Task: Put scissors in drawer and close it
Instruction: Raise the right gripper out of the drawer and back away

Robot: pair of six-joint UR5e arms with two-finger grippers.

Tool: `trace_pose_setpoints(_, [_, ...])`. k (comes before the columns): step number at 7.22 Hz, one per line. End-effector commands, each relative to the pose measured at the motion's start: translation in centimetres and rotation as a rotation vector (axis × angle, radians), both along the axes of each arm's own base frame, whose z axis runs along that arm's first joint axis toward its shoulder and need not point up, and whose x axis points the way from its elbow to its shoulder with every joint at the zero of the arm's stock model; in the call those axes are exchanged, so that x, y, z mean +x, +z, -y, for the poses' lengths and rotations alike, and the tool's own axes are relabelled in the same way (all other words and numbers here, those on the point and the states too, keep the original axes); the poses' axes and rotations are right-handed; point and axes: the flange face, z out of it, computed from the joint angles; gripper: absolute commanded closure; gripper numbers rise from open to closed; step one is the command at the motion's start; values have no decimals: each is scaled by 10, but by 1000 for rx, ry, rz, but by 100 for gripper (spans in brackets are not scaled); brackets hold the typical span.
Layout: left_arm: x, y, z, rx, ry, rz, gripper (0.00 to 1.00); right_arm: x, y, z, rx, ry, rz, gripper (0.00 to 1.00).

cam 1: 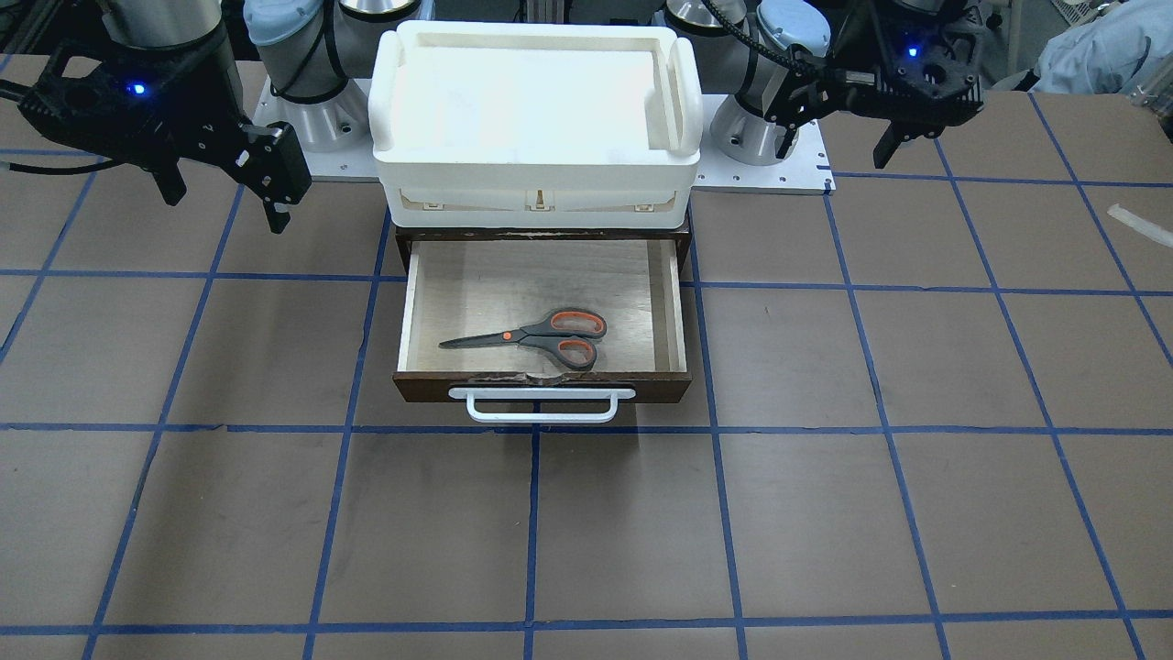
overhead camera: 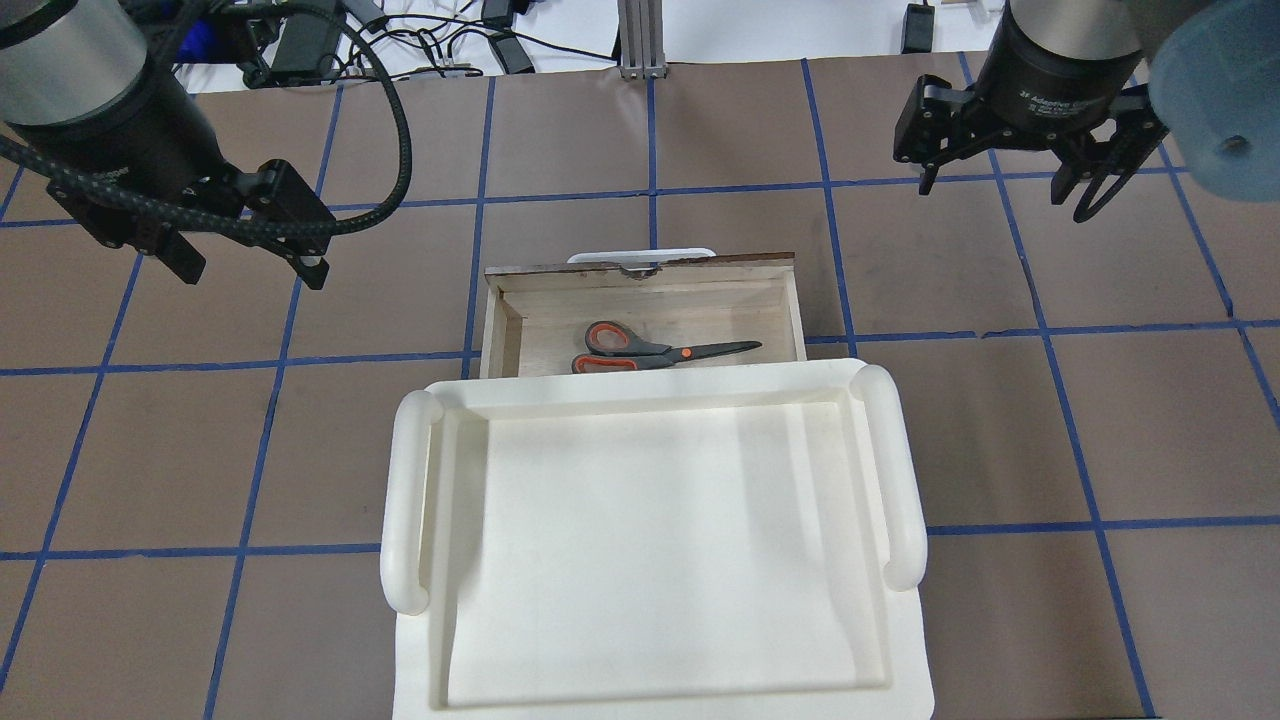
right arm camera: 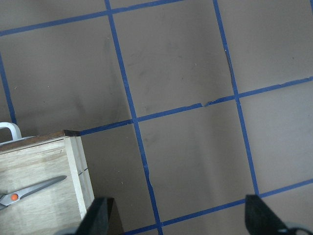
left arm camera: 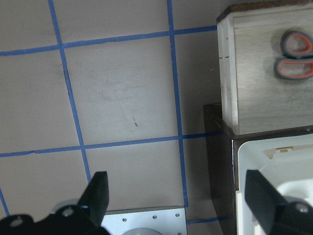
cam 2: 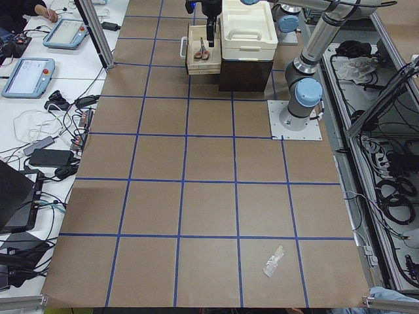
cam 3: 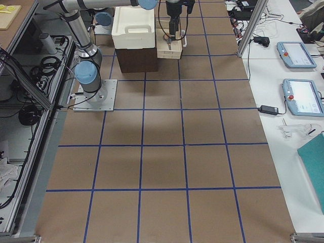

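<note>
Looking down on the scissors (cam 1: 536, 337), flat on the pale plywood floor of the drawer (cam 1: 495, 284), blades closed. Pointing the tips toward the tabletop's right-hand edge, with the grey and orange handles toward the left-hand one. Resting in the front half, nearer the dark front board than the cabinet (cam 2: 245, 75), clear of both side walls.

Finding that drawer pulled well out of the dark cabinet, set at the middle of the tabletop's robot-side edge, with the white bar handle (cam 1: 541, 406) facing the operators' edge. Carrying a white tray-shaped box (cam 1: 531, 92) on top of the cabinet.

Hovering with the left gripper (overhead camera: 248, 268) over brown tabletop crossed by blue tape lines (overhead camera: 650, 190), off the drawer's left side, fingers wide apart and gripping nothing. Hovering with the right gripper (overhead camera: 1005, 185) off the drawer's right side, fingers likewise spread and bare. Well apart from drawer, handle and scissors on both sides.

Catching the scissor handles at the upper right of the left wrist view, and the blade tips at the lower left of the right wrist view.

Noting a scrap of clear plastic (cam 2: 273, 261) far out toward the tabletop's left end.
</note>
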Motion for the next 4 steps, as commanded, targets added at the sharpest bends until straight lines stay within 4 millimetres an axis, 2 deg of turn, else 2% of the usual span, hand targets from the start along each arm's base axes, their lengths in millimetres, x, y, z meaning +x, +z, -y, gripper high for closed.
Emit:
trace_pose_setpoints(1, [0,0,0,2,0,3,0,1,4,0,-21,11,1,0])
trace_pose_setpoints(2, [2,-1,0,5,-1,15,0,-1,12,2,-46,6,6,0])
trace_pose_setpoints(4, [2,-2,0,7,-1,15,0,9,9,2,-32,67,150,0])
